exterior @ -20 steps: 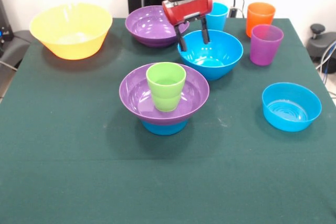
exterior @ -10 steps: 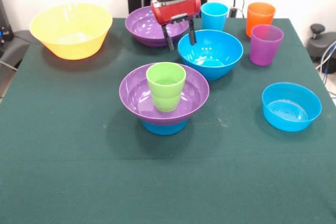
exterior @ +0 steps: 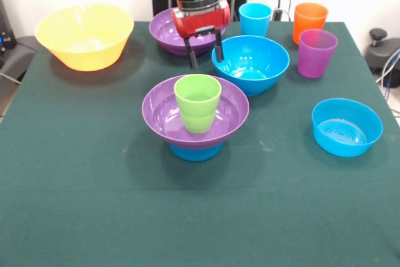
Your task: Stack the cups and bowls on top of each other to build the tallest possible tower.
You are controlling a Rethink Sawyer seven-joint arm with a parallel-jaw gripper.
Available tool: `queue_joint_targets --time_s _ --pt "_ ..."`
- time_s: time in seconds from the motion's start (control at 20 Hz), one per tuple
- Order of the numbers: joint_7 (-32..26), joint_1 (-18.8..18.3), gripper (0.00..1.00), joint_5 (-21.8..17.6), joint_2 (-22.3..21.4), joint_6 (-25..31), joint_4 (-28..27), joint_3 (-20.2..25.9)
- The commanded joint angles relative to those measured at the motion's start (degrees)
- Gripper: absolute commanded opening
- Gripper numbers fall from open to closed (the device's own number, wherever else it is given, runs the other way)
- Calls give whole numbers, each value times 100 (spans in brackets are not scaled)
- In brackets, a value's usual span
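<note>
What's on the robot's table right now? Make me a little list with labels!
tower: lime green cup in a purple bowl on a small blue bowl
gripper: gripper open, empty, above the table behind the tower
loose bowls: yellow bowl, second purple bowl, large blue bowl, other small blue bowl
loose cups: light blue cup, orange cup, purple cup

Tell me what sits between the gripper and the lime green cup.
Nothing: in the front view, the open gripper hangs just beyond the lime green cup; only the wide purple bowl's far rim lies there.
</note>
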Motion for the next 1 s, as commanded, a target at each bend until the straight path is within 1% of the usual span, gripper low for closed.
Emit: queue_joint_targets --time_s 0.05,0.25,0.6,0.8,1.0 --pt "-9 101 100 -349 476 842 -676 111" --pt "-123 -23 100 -410 601 940 -677 300" --pt "-131 -122 100 -481 708 947 -692 422" --pt "-193 -174 100 -495 876 1089 -778 513" --pt "-282 -304 100 -490 1048 1278 -814 723"
